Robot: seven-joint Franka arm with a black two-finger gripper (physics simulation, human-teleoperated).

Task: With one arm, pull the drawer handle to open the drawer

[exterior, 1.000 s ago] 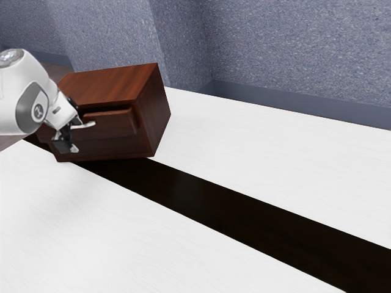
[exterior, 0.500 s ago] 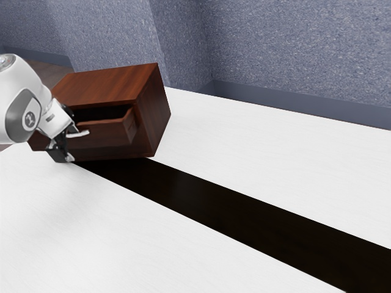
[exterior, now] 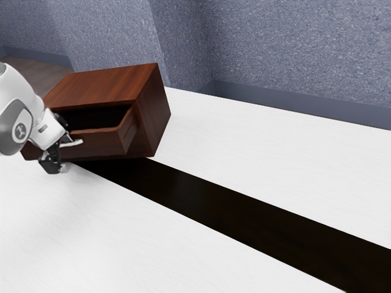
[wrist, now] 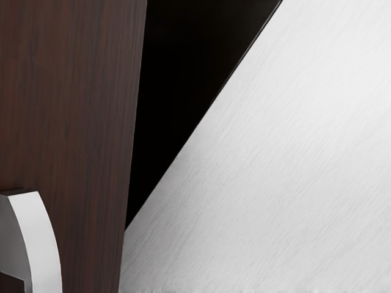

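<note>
Slippage is the nearest risk. Across the white table [exterior: 122, 244] and its black stripe [exterior: 244, 220], the hand [exterior: 52, 160] sits low at the exterior view's left. It is right against the silver drawer handle [exterior: 74, 143], whose bar juts out just past it. Whether the hand is closed on that bar or merely lies beside it, I cannot tell; the black tip is too dark and compact to read. If the hold is only partial, a pull along the table could let the smooth curved bar slide free.

Behind the handle, the drawer [exterior: 101, 135] stands partly out of the cabinet [exterior: 116, 85], with a dark gap above its front. The task looks underway but not finished. A pull angled off the drawer's line of travel could jam it in its housing. The cabinet seems to rest free on the table, so it might then drag or swivel toward the arm [exterior: 15, 119] instead of the drawer sliding. Pulling too far could bring the drawer right out. Beyond stands the blue-grey wall [exterior: 275, 43].
</note>
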